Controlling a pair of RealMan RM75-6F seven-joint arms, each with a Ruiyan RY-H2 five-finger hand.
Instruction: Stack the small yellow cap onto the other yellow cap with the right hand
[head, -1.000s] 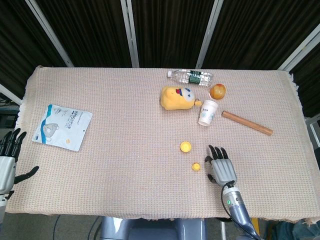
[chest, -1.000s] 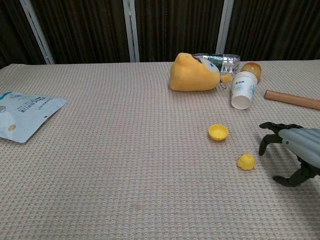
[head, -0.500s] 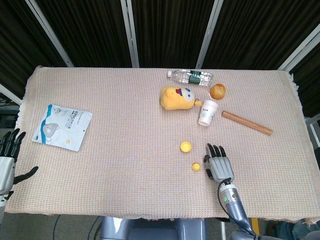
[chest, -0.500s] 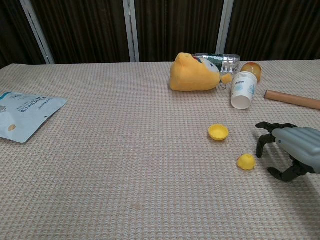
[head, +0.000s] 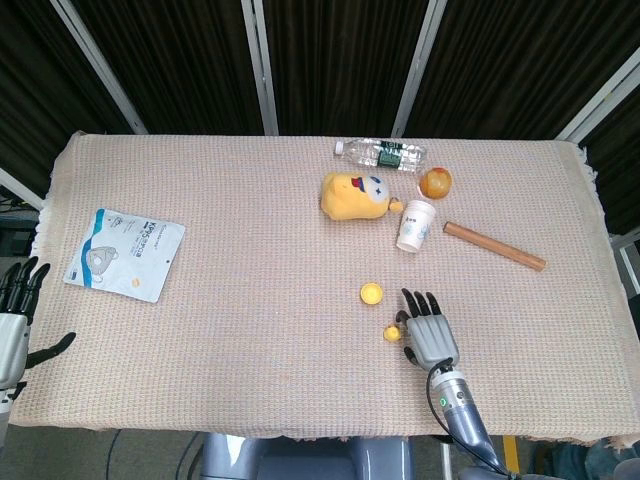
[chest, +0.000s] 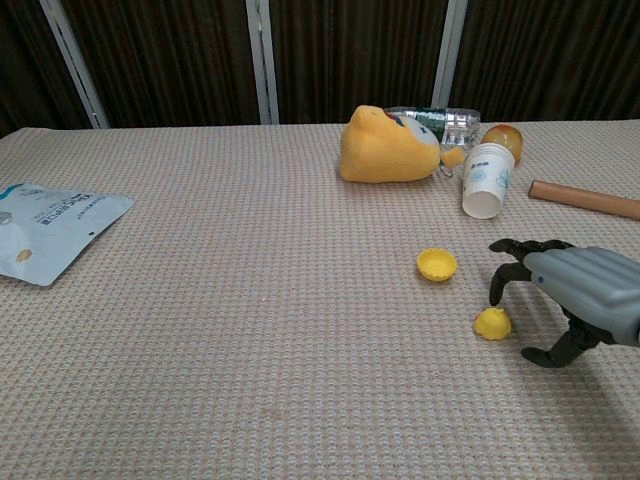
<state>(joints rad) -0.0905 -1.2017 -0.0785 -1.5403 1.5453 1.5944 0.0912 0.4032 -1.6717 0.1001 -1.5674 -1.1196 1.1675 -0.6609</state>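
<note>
The small yellow cap (head: 391, 332) (chest: 491, 323) lies on the woven tablecloth, near the front right. The other yellow cap (head: 371, 293) (chest: 437, 264) sits open side up, a little farther back and to the left. My right hand (head: 427, 333) (chest: 565, 293) hovers just right of the small cap, fingers spread and arched over the cloth, its thumb close to the cap; it holds nothing. My left hand (head: 14, 318) stays at the table's front left edge, fingers apart and empty.
Behind the caps stand a white paper cup (head: 415, 225), a yellow plush toy (head: 354, 195), a lying water bottle (head: 380, 153), an orange fruit (head: 435, 182) and a wooden stick (head: 494, 245). A white mask packet (head: 125, 253) lies at the left.
My right hand has slid leftward and slightly back toward the small cap, closing the gap to it. Both caps and the left hand have stayed put.
</note>
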